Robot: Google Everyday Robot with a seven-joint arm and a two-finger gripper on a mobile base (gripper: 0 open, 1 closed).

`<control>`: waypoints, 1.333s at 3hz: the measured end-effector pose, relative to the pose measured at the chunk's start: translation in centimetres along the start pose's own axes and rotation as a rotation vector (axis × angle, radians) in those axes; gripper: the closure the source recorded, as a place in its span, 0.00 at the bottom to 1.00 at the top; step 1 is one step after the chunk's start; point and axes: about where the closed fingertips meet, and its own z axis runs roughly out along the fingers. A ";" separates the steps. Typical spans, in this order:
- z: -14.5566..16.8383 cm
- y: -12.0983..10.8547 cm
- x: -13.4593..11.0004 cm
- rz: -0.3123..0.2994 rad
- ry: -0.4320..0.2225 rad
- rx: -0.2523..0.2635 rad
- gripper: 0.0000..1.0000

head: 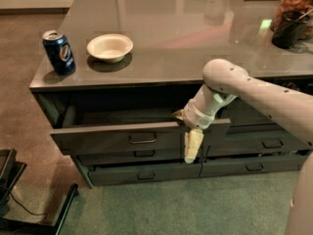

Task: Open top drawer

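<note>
The top drawer is a wide dark grey-green front with a small loop handle at its centre. It stands pulled out from the cabinet, and a dark gap shows behind its top edge. My gripper hangs in front of the drawer's right part, to the right of the handle. One pale finger points down over the front, and another part reaches over the drawer's top edge.
On the glossy counter stand a blue soda can and a white bowl at the left. A dark cup and a jar stand at the far right. Shallower drawers lie below. A black stand is on the floor at the left.
</note>
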 end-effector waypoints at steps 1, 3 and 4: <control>-0.2 0.3 0.1 0.010 -0.035 -0.011 0.00; -1.9 3.2 1.0 0.072 -0.121 -0.022 0.00; -2.5 3.9 1.6 0.103 -0.153 -0.017 0.00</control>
